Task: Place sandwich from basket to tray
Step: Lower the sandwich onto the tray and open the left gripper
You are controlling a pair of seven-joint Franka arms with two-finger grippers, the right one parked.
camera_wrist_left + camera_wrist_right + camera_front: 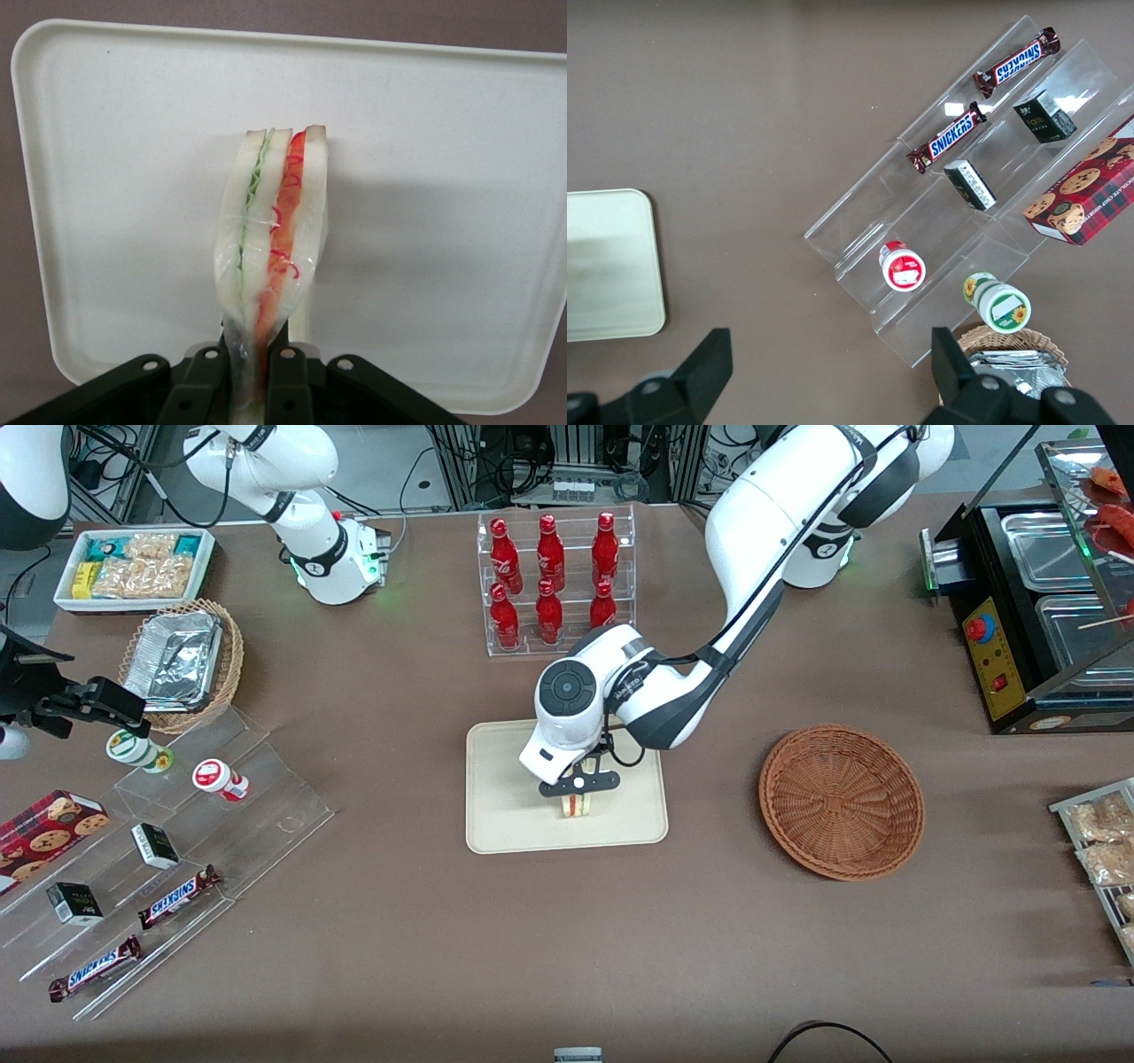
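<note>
While the gripper is hanging over the middle of the tray, its 2 fingers are pinching the sandwich by one end of the wedge, so the bread slices and the green and red filling layers are standing on edge and running out away from the wrist. Holding it by that narrow end is keeping the clear wrap and the soft bread from being crushed across the wide part, and it is letting the long edge face the tray floor for a flat landing. Whether the sandwich is already touching the tray surface I cannot tell; in the front view it is showing just under the fingers, well inside the rim.

Bare tray is lying all around the sandwich in the wrist view, with the low rim well apart from it on every visible side, so there is room for release without catching an edge. The basket is sitting empty toward the working arm's end of the table, well apart from the tray, and the bottle rack is standing farther from the front camera, clear of the arm's lift path, as I judge it
</note>
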